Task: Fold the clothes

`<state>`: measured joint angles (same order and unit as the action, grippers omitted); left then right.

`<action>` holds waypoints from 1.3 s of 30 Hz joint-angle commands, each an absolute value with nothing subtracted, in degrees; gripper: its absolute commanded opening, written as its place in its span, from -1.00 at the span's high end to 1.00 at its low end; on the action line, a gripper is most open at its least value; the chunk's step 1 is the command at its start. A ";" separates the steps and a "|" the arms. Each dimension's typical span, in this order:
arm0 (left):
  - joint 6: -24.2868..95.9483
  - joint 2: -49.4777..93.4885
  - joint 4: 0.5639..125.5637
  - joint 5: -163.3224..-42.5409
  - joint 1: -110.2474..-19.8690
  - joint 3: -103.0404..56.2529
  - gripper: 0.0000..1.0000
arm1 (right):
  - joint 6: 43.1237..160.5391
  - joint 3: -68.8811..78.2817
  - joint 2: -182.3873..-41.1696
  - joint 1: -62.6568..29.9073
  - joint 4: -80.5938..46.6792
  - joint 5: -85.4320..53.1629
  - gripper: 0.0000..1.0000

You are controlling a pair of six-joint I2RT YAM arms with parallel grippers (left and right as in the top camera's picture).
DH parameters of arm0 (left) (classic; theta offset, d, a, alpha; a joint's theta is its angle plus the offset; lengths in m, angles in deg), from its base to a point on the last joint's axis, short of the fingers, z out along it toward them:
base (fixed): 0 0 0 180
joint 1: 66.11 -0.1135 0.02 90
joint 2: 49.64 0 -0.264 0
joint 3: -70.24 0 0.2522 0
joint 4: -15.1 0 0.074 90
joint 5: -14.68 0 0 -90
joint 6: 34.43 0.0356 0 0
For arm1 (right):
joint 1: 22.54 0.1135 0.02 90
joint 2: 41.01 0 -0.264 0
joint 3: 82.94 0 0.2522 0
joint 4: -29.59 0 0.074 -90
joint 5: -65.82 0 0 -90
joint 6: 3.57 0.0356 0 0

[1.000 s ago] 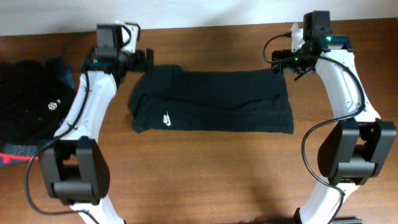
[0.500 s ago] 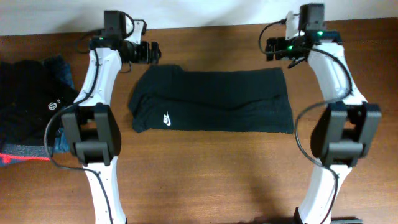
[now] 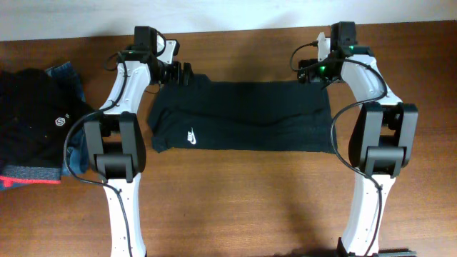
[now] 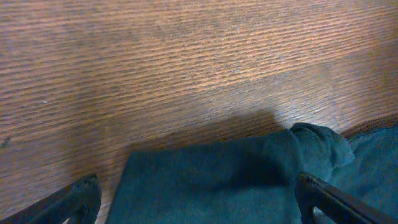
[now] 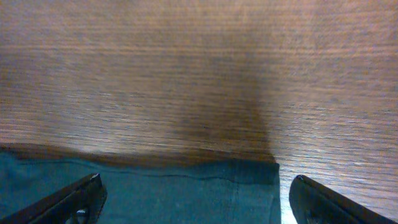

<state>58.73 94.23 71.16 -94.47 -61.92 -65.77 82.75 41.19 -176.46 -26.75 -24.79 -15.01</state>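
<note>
The clothes, a black T-shirt [image 3: 250,118] with a small white swoosh [image 3: 191,134], lie as a long flat band across the middle of the wooden table [image 3: 235,200]. My left gripper [image 3: 183,73] hangs open over the band's far left corner. In the left wrist view, dark fabric [image 4: 211,180] fills the space between the spread fingers [image 4: 81,199], with a bunched sleeve to the right. My right gripper [image 3: 305,71] is open over the far right corner. The right wrist view has the hem corner [image 5: 186,193] lying between its fingers [image 5: 323,202]. Neither gripper holds anything.
A heap of other garments sits at the table's left edge: a black one with a round white emblem [image 3: 32,121], blue denim [image 3: 66,75] and a red-trimmed piece [image 3: 25,177]. A white wall [image 3: 228,11] runs along the far edge.
Both arms have swung inward from the outer sides. The grippers now stand over the shirt's two far corners. Both stayed open, and the shirt has not moved.
</note>
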 commanded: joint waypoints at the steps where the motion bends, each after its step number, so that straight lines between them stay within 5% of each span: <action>1: 58.18 95.76 70.72 -95.50 -61.70 -67.11 -0.98 | 82.36 41.58 -178.98 -27.12 -24.73 -14.48 -0.98; 6: 58.16 97.58 70.22 -95.54 -61.48 -67.11 -0.98 | 82.40 41.56 -180.31 -27.12 -24.99 -14.46 -1.00; 12: 58.16 98.38 69.83 -95.52 -61.00 -67.11 -0.93 | 82.40 41.52 -180.49 -27.12 -24.60 -14.48 -0.48; 24: 58.16 98.38 69.50 -95.50 -61.00 -67.11 -0.79 | 89.09 42.98 -180.46 -28.98 -23.83 -15.69 -0.79; 39: 58.16 98.38 69.63 -95.50 -60.94 -67.11 -0.79 | 96.21 43.44 -180.49 -30.24 -23.83 -15.31 -0.28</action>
